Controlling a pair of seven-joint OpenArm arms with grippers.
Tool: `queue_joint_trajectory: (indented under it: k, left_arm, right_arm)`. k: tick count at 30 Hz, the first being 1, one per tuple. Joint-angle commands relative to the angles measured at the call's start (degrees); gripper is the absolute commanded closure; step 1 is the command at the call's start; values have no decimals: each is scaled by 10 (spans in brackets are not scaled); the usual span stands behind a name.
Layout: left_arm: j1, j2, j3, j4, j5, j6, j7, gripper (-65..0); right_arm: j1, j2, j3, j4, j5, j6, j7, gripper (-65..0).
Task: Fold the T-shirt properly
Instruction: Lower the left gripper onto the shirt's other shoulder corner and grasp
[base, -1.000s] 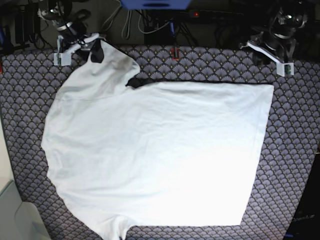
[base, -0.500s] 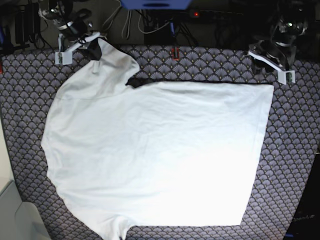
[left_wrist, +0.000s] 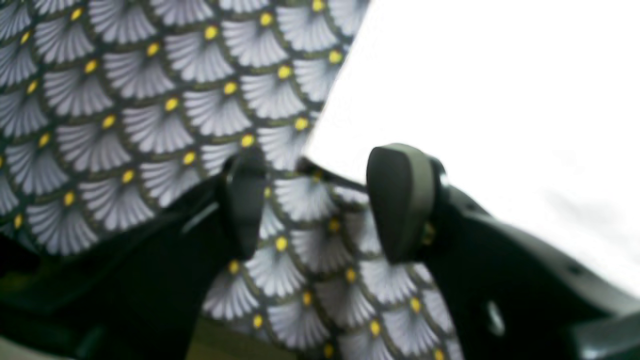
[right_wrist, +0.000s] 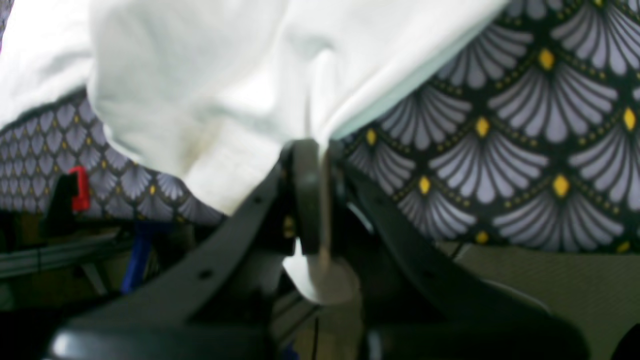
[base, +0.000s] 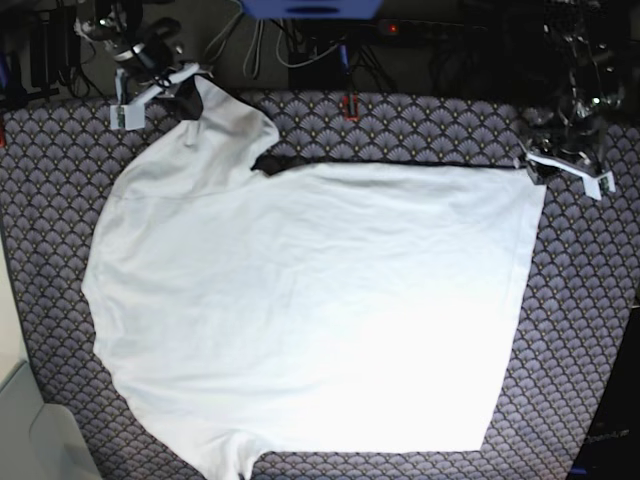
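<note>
The white T-shirt (base: 310, 300) lies spread flat on the patterned tablecloth (base: 590, 300). My right gripper (base: 190, 97) is at the top left of the base view, shut on the raised sleeve. In the right wrist view the jaws (right_wrist: 312, 200) pinch a fold of the shirt (right_wrist: 200, 90). My left gripper (base: 533, 168) sits at the shirt's far right corner. In the left wrist view it (left_wrist: 320, 200) is open, well above the cloth, with the shirt's corner (left_wrist: 500, 75) just beyond and between its fingertips (left_wrist: 400, 200).
A red clip (base: 349, 105) stands at the table's back edge and also shows in the right wrist view (right_wrist: 77, 187). Cables and a blue object (base: 310, 8) lie behind the table. The table's left edge (base: 12, 330) runs close to the shirt.
My left arm has come down and forward from the back right to the shirt's far right corner. My right gripper still holds the sleeve, barely moved.
</note>
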Motion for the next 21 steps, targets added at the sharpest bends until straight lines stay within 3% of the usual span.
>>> queue_joint_trajectory:
  k: [1, 16, 21]
  left_arm:
    - [-10, -6, -4, 3, -2, -1, -9, -356]
    - [-57, -3, -3, -69, -3, -1, -10, -353]
    - [-54, 19, -2, -68, 2, -1, -9, -353]
  right_arm:
    - [-10, 2, 1, -2, -13, -5, -32, 0]
    - [-10, 10, 3, -3, -13, -5, -33, 0]
    - [-10, 10, 1, -3, -13, -5, -33, 0]
